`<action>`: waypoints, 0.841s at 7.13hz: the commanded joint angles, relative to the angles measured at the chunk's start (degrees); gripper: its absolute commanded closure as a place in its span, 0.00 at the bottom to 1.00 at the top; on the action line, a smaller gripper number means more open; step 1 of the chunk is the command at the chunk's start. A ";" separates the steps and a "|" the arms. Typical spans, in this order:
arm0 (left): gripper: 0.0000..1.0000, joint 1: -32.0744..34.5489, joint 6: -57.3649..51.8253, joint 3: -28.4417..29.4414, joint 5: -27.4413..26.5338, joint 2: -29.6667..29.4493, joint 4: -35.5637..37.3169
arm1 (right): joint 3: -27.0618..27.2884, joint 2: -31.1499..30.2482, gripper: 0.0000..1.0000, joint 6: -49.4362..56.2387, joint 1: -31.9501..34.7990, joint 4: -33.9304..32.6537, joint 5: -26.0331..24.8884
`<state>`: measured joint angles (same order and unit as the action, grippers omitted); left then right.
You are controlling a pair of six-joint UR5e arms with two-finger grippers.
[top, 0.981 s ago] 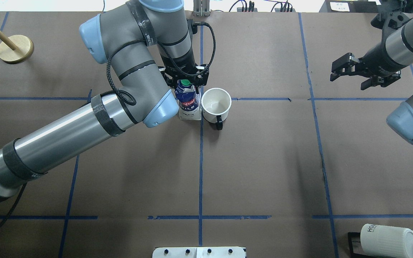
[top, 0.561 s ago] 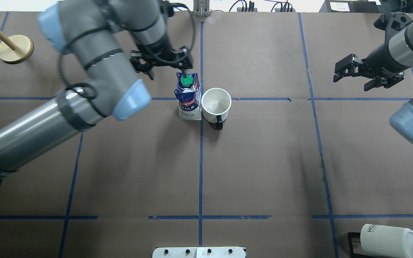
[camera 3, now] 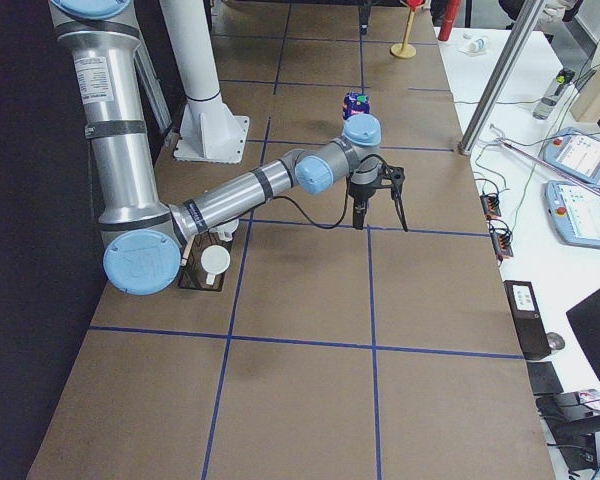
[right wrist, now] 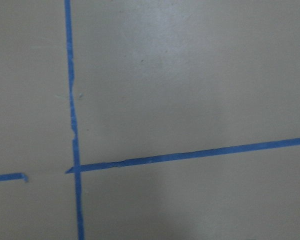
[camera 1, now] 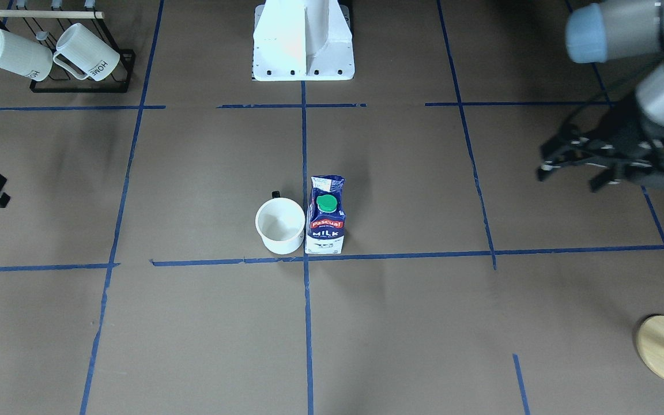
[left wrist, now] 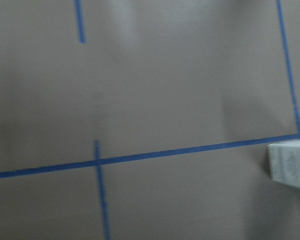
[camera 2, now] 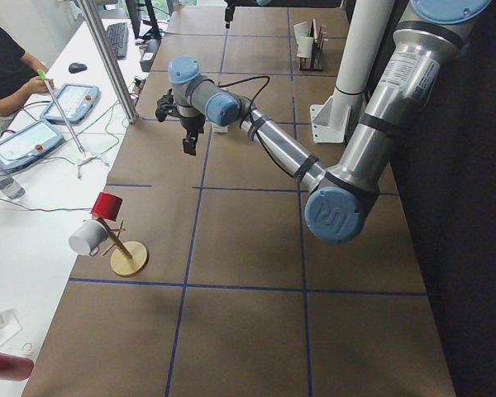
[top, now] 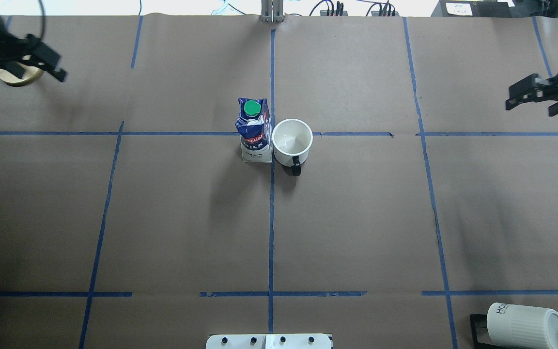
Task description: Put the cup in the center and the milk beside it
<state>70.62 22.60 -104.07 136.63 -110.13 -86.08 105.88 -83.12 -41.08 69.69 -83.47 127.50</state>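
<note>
At far left of the overhead view, the left gripper (top: 56, 64) hangs with fingers spread and nothing between them, over the round wooden stand (top: 11, 79) near the table's far corner. At the middle, the milk (top: 255, 130) stands upright just left of the center (top: 271, 133), and the cup (top: 292, 140) sits upright just right of it, mouth up, its dark handle turned toward the robot. The two stand so close that contact between them cannot be ruled out from these angles. By the look of things both placements are done, though the cup sits slightly off the crossing rather than squarely on it. Should either need nudging, the carton's card walls would likely give under a hard squeeze, so its flat sides below the gable seem the best hold. The rigid, smooth mug may slip and is best pinched across the rim wall. Brown paper lies open on all sides, with the far edge and its cables some way behind. At right, the right gripper (top: 527, 99) hovers parted and holding nothing, and white mugs (top: 521, 324) rest at the near corner.
</note>
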 commanded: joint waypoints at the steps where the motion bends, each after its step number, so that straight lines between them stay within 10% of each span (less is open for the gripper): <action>1: 0.00 9.66 -21.27 6.47 0.12 4.65 0.04 | -4.69 -0.90 0.00 15.23 10.23 -2.82 4.38; 6: 0.00 22.89 -43.53 24.44 -0.14 4.39 0.12 | -17.35 -0.64 0.00 52.03 24.42 -11.54 10.99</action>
<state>92.11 -20.37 -81.46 136.68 -105.79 -86.22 91.23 -83.67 5.80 91.57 -94.67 136.37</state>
